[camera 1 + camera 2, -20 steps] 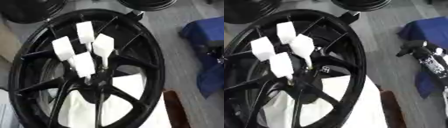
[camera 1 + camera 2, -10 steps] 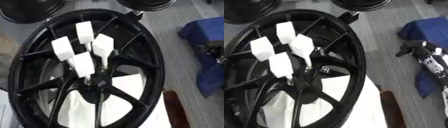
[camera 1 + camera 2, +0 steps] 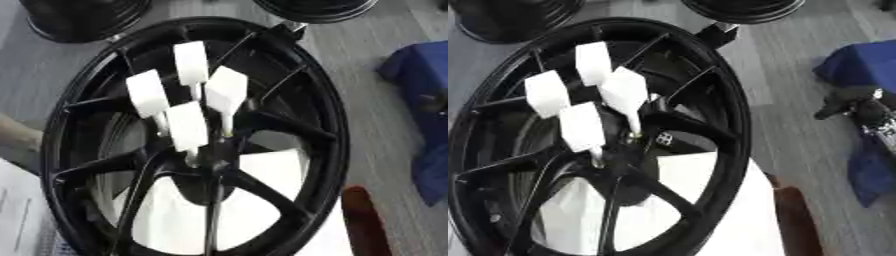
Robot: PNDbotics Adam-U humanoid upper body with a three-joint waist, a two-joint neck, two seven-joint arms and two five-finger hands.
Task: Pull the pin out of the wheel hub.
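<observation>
Standing in wheel hub (image 3: 206, 160) | four white-tagged pins (image 3: 188, 127) | apparently untouched

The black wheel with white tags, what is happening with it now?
Nothing is handling it at this moment. The black wheel lies below the camera, and four pins with white block tops stand in its hub, none pulled out yet. The right robot hand shows at the right edge, away from the wheel. White sheeting shows through the spokes.

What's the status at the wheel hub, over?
Right hand in view, away from wheel. Four white-tagged pins stand in black wheel's hub, none pulled. Nothing blocks them.
</observation>
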